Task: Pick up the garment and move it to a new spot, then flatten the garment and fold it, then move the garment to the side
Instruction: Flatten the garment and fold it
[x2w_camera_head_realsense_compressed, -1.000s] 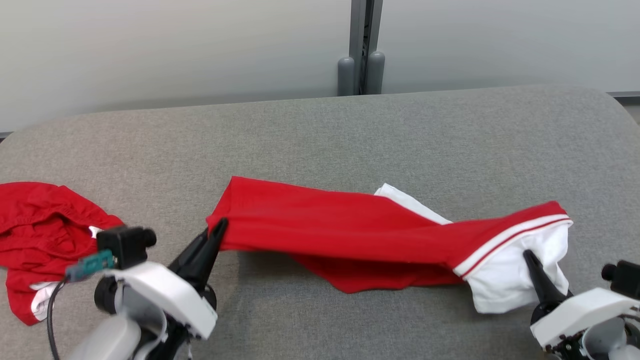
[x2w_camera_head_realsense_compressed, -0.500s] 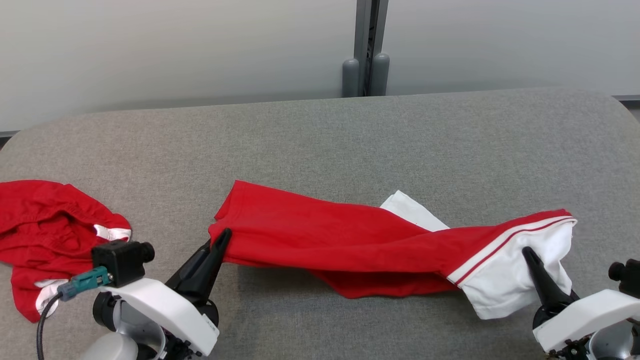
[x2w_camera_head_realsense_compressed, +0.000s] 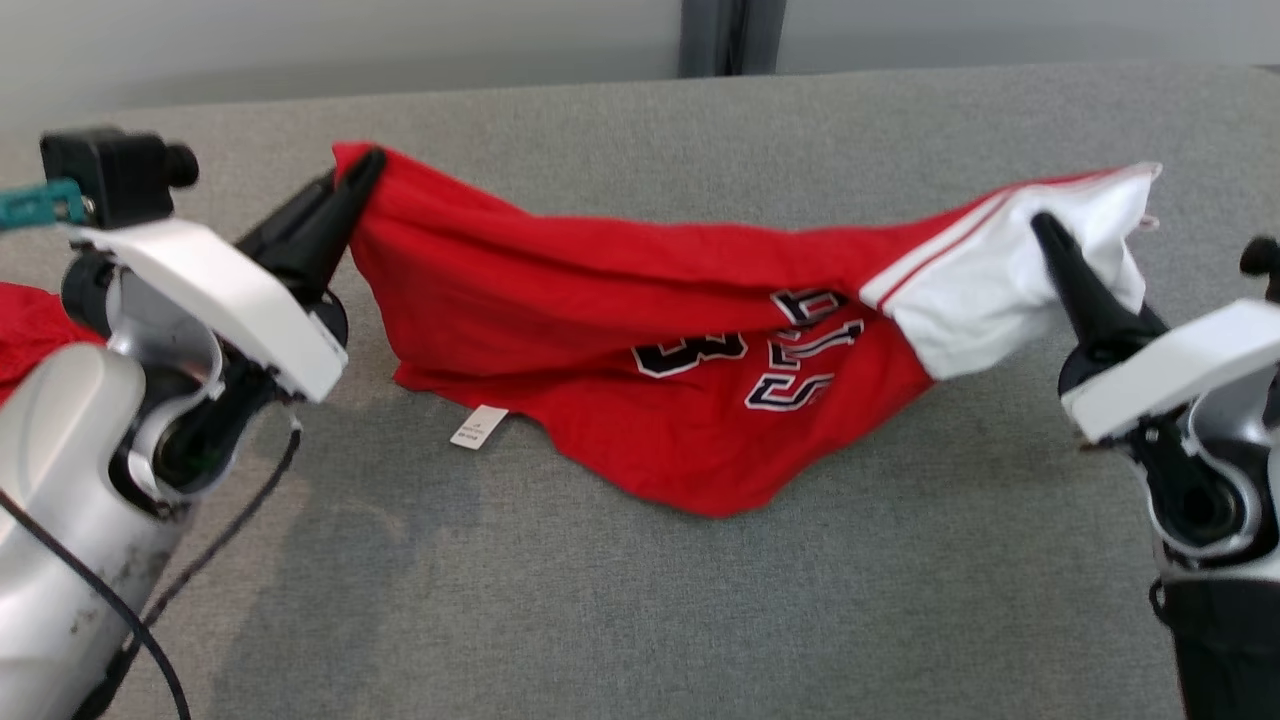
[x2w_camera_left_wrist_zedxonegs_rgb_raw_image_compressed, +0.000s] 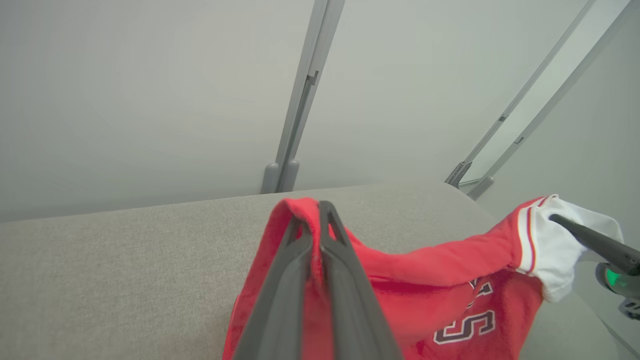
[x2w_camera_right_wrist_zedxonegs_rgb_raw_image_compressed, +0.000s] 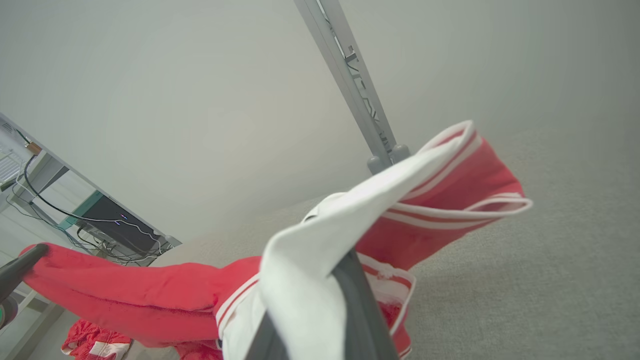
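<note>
A red garment (x2w_camera_head_realsense_compressed: 620, 330) with white sleeves and dark lettering hangs stretched between my two grippers, its lower edge sagging onto the grey table (x2w_camera_head_realsense_compressed: 600, 600). My left gripper (x2w_camera_head_realsense_compressed: 365, 165) is shut on its red corner; in the left wrist view the fingers (x2w_camera_left_wrist_zedxonegs_rgb_raw_image_compressed: 345, 280) pinch the red cloth (x2w_camera_left_wrist_zedxonegs_rgb_raw_image_compressed: 415, 265). My right gripper (x2w_camera_head_realsense_compressed: 1040, 225) is shut on the white sleeve (x2w_camera_head_realsense_compressed: 990, 280). White fabric (x2w_camera_right_wrist_zedxonegs_rgb_raw_image_compressed: 320, 260) drapes over that gripper's fingers (x2w_camera_right_wrist_zedxonegs_rgb_raw_image_compressed: 357, 305) in the right wrist view. A small white tag (x2w_camera_head_realsense_compressed: 478, 426) dangles from the hem.
A second red garment (x2w_camera_head_realsense_compressed: 25, 335) lies at the table's left edge, partly behind my left arm, and shows as a crumpled red and white heap (x2w_camera_right_wrist_zedxonegs_rgb_raw_image_compressed: 95, 342) in the right wrist view. A grey wall with a post (x2w_camera_head_realsense_compressed: 730, 35) runs behind the table.
Both grippers have lifted the garment off the table, so it now hangs between them showing its lettering. The head camera has tilted down as well.
</note>
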